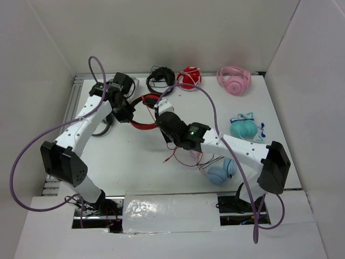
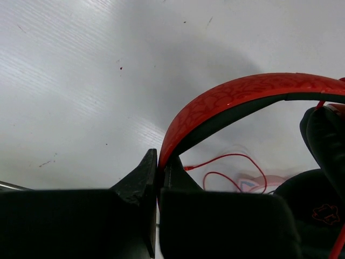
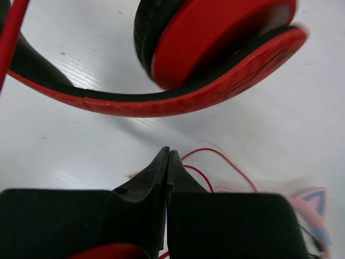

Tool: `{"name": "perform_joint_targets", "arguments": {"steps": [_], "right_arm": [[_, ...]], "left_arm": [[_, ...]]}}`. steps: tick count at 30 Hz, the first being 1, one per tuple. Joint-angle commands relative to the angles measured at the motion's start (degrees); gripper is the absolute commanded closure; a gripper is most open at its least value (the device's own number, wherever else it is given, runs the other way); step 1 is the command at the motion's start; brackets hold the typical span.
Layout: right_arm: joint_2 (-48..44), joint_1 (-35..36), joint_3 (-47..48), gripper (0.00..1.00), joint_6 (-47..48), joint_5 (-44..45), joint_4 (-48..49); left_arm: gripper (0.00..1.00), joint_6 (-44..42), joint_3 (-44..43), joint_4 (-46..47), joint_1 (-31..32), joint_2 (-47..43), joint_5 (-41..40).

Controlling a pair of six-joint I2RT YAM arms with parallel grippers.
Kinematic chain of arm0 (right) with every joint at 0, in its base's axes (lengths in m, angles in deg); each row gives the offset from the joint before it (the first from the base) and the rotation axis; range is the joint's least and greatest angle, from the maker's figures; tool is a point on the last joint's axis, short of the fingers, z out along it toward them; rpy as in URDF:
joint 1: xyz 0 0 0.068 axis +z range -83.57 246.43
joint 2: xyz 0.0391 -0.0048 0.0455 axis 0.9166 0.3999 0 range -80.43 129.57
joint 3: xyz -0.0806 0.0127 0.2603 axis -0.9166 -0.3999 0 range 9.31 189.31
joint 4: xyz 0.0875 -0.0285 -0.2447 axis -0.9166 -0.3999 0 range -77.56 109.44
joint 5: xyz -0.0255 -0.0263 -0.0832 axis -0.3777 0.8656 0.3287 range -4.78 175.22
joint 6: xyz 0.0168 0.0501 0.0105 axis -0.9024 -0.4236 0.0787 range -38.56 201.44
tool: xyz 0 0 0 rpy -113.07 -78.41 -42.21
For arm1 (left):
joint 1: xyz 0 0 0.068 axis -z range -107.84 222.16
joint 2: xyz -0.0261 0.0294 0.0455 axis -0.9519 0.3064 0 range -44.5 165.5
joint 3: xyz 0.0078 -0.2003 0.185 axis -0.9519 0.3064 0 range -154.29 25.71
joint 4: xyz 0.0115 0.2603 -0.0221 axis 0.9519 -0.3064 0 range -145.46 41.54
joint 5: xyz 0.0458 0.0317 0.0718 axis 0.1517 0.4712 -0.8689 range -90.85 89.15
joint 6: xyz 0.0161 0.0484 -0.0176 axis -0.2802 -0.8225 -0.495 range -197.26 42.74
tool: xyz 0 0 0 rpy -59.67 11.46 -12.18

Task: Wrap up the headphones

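The headphones (image 1: 141, 125) are hanging above the table just in front of the black pair (image 1: 160, 75), with their band (image 2: 242, 89) arching up and the cable (image 1: 186, 156) straggling in loose loops farther forward of the black pair, toward the arm bases.

The left gripper (image 2: 158, 159) is working just front-left of the black pair. Its jaws are pressing together, and the thin edge of the band is running down into their tips, so it seems to be pinching the band.

The right gripper (image 3: 168, 156) is hanging directly in front of the black pair, below an earcup (image 3: 215, 32). Its jaws are fully together too. The cable is passing close behind the tips, but I cannot tell whether it is being nipped.

The headphones are looking light. The band is looking stiff and glossy, and so likely to slip in a narrow pinch. The earcup pad is looking soft. The cable is looking thin and limp, apt to tangle or slide out. The band is probably the best anchor, with the cable taken near its free end for winding.
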Motion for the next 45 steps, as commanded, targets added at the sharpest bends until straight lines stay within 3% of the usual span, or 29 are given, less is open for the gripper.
{"name": "perform_joint_targets", "arguments": {"steps": [1,4,10,15,18,21,23,24,25,27,28,29,30,39,45], "right_arm": [[-5.02,2.96,0.60,0.99,-7.45,-5.18,3.62],[-4.23,2.96,0.17,0.99,-8.07,-5.63,4.75],[-5.54,2.52,-10.10,0.96,-8.43,-0.96,12.73],[-4.59,-1.34,-15.83,0.95,-6.77,-8.07,21.27],[-0.38,-2.75,-12.95,0.94,-6.32,-6.69,21.38],[5.24,-2.93,-8.72,0.89,-8.07,0.16,19.35],[9.46,-3.10,-5.22,0.80,-11.31,4.55,16.72],[11.05,-3.36,-3.98,0.69,-13.77,7.01,15.41],[11.07,-3.28,-3.97,0.68,-13.79,7.03,15.31],[11.24,-3.02,-4.84,0.56,-16.50,10.28,15.83],[10.72,-2.75,-5.72,0.40,-16.78,10.46,17.49],[9.50,-2.66,-7.20,0.16,-18.34,11.68,18.11],[8.79,-2.58,-8.00,0.12,-18.53,11.78,19.86],[2.81,-2.58,-17.74,0.13,-13.55,9.85,28.22],[2.54,-2.93,-28.20,0.14,-2.05,3.19,49.39]], "left_arm": [[1.00,10.96,-0.59,6.13,-2.59,-3.36,-7.76],[1.00,12.29,-0.24,5.86,-2.59,-5.29,-7.77],[1.00,3.69,4.41,18.33,-4.61,-13.11,-2.68],[1.00,-0.44,6.96,25.54,-4.61,-20.23,2.33],[1.00,-2.21,7.84,27.39,-3.91,-23.75,3.22],[1.00,-2.56,8.46,28.01,-2.94,-26.39,2.78],[1.00,-2.39,8.63,28.01,-2.41,-27.96,2.34],[1.00,-2.04,8.72,27.92,-2.15,-28.76,1.73],[1.00,-2.04,8.72,27.92,-2.06,-28.94,1.37],[1.00,-2.13,8.72,27.84,-1.62,-29.12,0.76],[1.00,-2.04,8.46,27.66,-1.62,-29.12,-0.12],[1.00,-1.78,8.28,27.31,-1.45,-28.94,-0.39],[1.00,-1.60,8.20,27.13,-1.27,-28.94,-0.74],[1.00,-2.30,7.67,28.18,-0.48,-28.24,0.75],[1.00,-6.16,6.70,29.68,-0.30,-29.29,3.83]]}}
